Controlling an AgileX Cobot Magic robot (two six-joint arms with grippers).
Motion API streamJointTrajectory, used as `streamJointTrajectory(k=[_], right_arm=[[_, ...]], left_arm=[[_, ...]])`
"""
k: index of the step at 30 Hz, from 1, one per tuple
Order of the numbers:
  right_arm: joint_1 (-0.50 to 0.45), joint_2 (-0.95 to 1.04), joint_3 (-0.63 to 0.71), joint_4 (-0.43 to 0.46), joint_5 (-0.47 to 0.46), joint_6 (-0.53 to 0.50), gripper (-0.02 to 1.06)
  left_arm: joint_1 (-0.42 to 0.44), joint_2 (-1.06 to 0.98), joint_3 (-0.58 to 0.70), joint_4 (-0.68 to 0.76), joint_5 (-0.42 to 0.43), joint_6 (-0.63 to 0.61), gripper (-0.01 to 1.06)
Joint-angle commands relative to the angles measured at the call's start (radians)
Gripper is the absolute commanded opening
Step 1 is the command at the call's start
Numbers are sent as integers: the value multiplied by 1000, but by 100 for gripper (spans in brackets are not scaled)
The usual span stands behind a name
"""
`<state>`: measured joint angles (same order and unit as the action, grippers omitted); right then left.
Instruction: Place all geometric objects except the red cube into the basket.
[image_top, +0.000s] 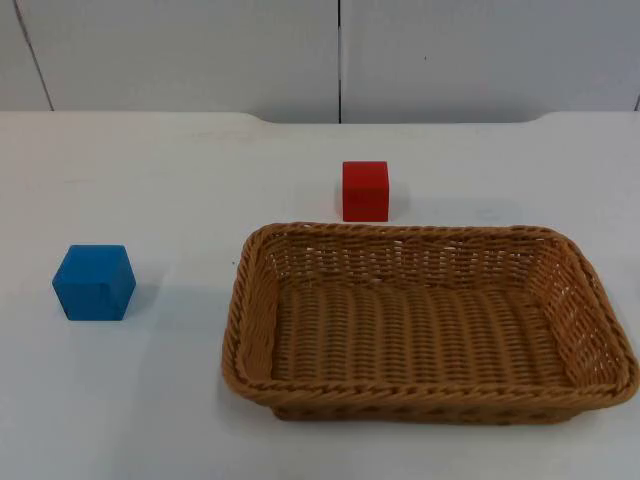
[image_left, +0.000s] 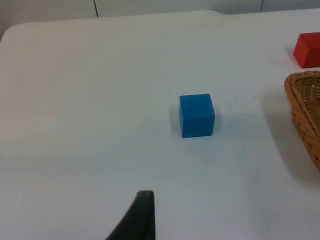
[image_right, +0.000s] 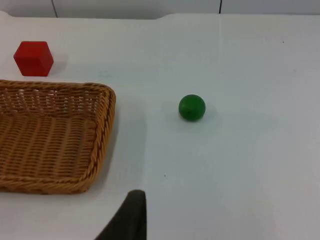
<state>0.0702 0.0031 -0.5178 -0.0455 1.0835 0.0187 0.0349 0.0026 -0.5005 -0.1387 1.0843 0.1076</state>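
My jaws' state I can't tell on either side, blue cube (image_top: 94, 282) left-centre, green ball (image_right: 192, 107) beyond the basket (image_top: 250, 300): nudge that ball and it rolls away, while red cube (image_top: 365, 190) tempts a wrong pick

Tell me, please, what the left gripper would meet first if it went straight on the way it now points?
Most likely the blue cube, which lies alone on the table ahead of the left gripper's fingertip, slightly to one side; depth is unclear, so it could touch bare table first.
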Motion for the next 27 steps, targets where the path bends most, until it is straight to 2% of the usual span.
streamJointTrajectory(k=[1,5,13,22,27], right_arm=[[-7,-3,-14,0,-27,-8,105],[-7,78,-50,4,-65,-8,105],[-7,411,-146,4,-188,-8,105],[-7,771,-186,4,-323,-8,105],[-7,898,-186,4,-333,-1,105]], left_arm=[[2,9,-4,-3,-24,-17,105],[2,90,-24,-8,-71,-35,105],[2,352,-59,-27,-183,-37,105],[2,612,-90,-37,-243,-33,105],[2,719,-91,-45,-273,-33,105]])
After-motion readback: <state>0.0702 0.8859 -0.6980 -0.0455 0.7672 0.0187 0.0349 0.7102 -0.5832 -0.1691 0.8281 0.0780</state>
